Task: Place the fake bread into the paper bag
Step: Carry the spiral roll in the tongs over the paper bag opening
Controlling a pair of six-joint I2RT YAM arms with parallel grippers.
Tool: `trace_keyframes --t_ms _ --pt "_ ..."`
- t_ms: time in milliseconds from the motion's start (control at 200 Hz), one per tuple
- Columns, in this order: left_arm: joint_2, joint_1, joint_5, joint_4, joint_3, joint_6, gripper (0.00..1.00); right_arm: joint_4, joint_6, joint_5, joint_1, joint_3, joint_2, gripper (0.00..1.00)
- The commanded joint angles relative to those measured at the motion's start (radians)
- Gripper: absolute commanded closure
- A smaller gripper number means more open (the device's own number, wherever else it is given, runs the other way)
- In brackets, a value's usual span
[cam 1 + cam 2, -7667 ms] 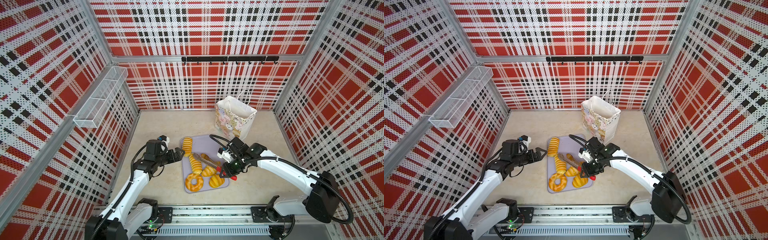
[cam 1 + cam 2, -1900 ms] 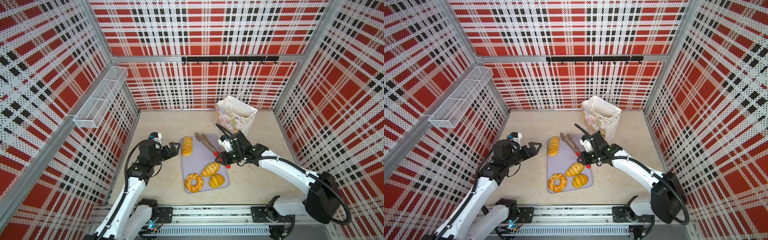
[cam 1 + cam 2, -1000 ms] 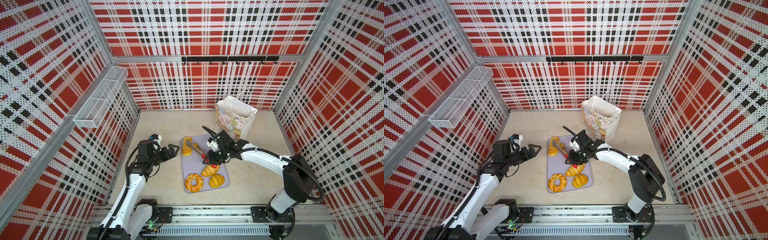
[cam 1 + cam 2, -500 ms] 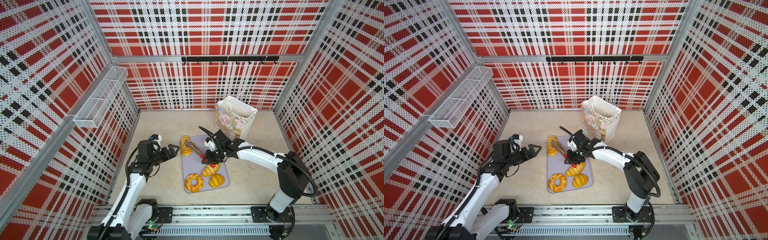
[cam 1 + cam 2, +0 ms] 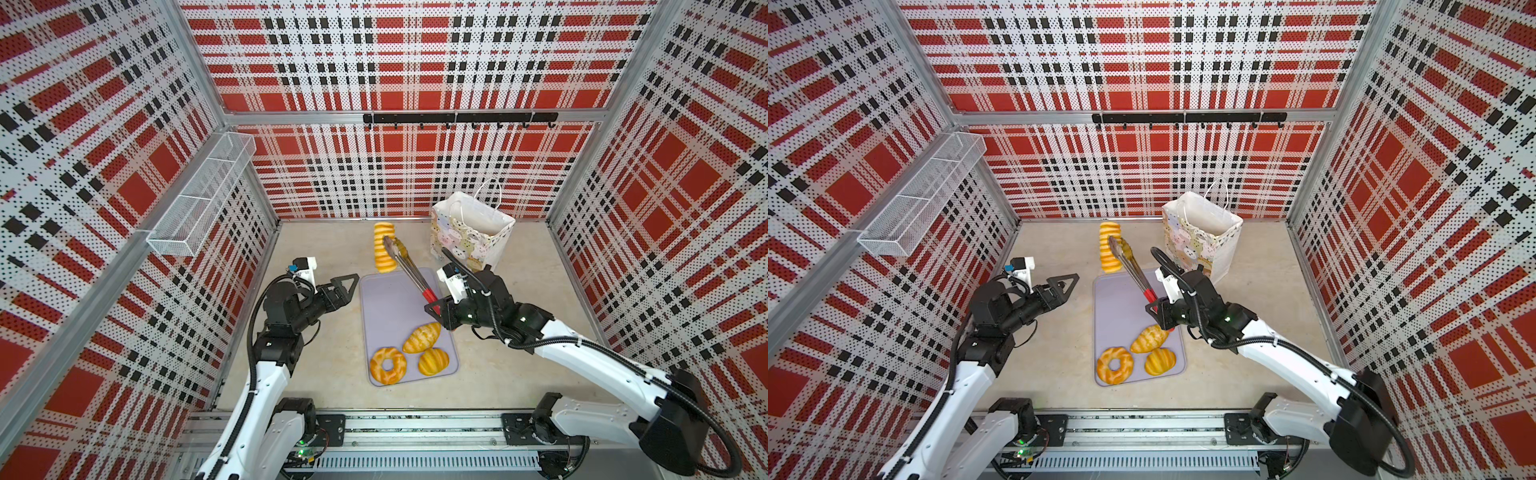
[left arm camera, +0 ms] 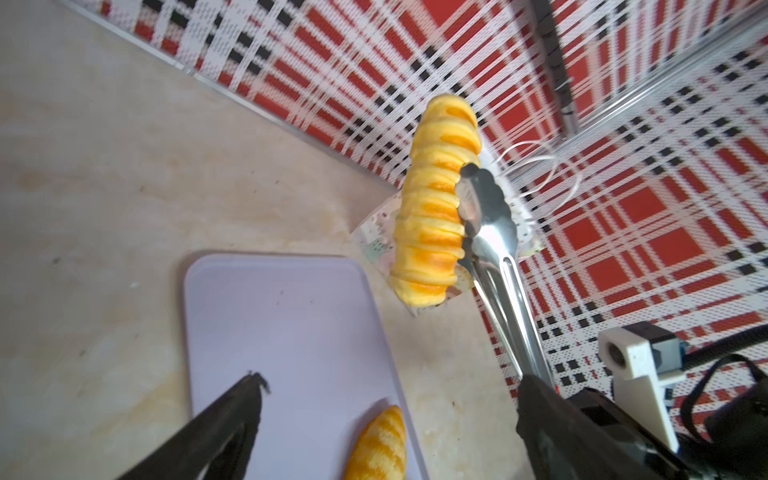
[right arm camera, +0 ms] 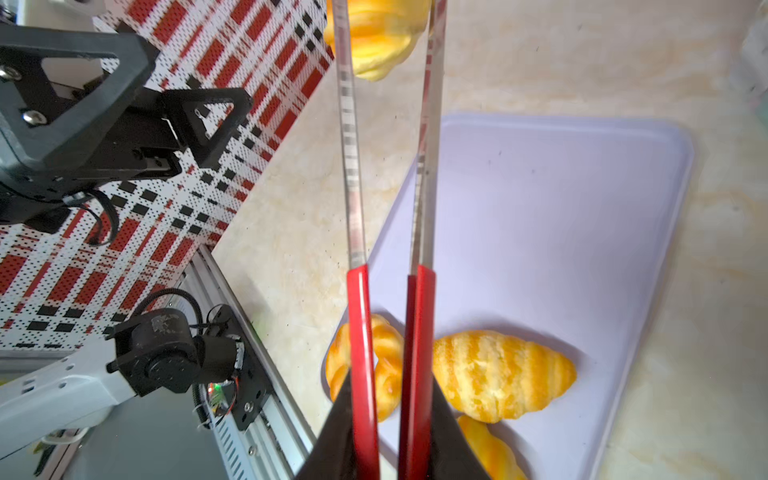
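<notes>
Nearest you, the ring doughnut point(image 5: 388, 365), the scored bun point(image 5: 433, 361) and a short ridged roll point(image 5: 422, 337) lie on the lavender tray point(image 5: 386, 303), not yet bagged; beyond them the right hand point(image 5: 435, 308) is pressed onto the red handles of the steel tongs point(image 5: 409, 266), whose tips pinch a long ridged roll point(image 5: 383, 247) in the air past the tray's far edge; the left hand point(image 5: 347, 284) hovers spread and empty beside the tray; farthest, the paper bag point(image 5: 465, 245) stands open on the desk, to the right of the roll. Keep your squeeze constant; carry the roll above the rim, tip it end-down over the mouth, clear of the cord handles; only then release.
</notes>
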Motion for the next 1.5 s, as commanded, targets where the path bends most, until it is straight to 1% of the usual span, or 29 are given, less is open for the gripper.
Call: trace_keyframes --t_ms 0,130,195,210,266,456,636,892,1007,1288,1493 --pt "-0.033 -0.054 0.003 0.219 -0.012 -0.042 0.02 0.140 -0.094 0.091 0.007 -0.020 -0.108 0.78" --pt "-0.040 -0.141 -0.054 0.295 -0.004 -0.020 0.02 0.164 -0.129 0.163 0.006 -0.057 -0.221 0.78" --pt "-0.031 -0.173 -0.083 0.312 0.007 -0.006 0.02 0.146 -0.150 0.200 0.006 -0.060 -0.261 0.78" --pt "-0.027 -0.206 -0.090 0.314 0.010 -0.002 0.02 0.139 -0.155 0.211 0.006 -0.058 -0.270 0.78" --pt "-0.012 -0.242 -0.107 0.318 0.022 0.006 0.02 0.109 -0.171 0.252 0.006 -0.054 -0.300 0.78" --pt "0.049 -0.319 -0.142 0.332 0.055 0.030 0.02 0.021 -0.194 0.420 0.006 -0.040 -0.380 0.78" --pt "0.087 -0.372 -0.155 0.351 0.063 0.047 0.02 -0.038 -0.199 0.559 0.006 -0.018 -0.402 0.78" --pt "0.116 -0.401 -0.160 0.365 0.073 0.073 0.02 -0.108 -0.179 0.751 0.006 0.018 -0.374 0.78" --pt "0.137 -0.402 -0.156 0.375 0.079 0.080 0.02 -0.127 -0.170 0.812 0.004 0.031 -0.350 0.78" --pt "0.202 -0.403 -0.140 0.392 0.101 0.095 0.02 -0.148 -0.163 0.894 -0.014 0.058 -0.306 0.78" --pt "0.240 -0.402 -0.130 0.392 0.110 0.110 0.02 -0.159 -0.160 0.900 -0.061 0.070 -0.248 0.77"
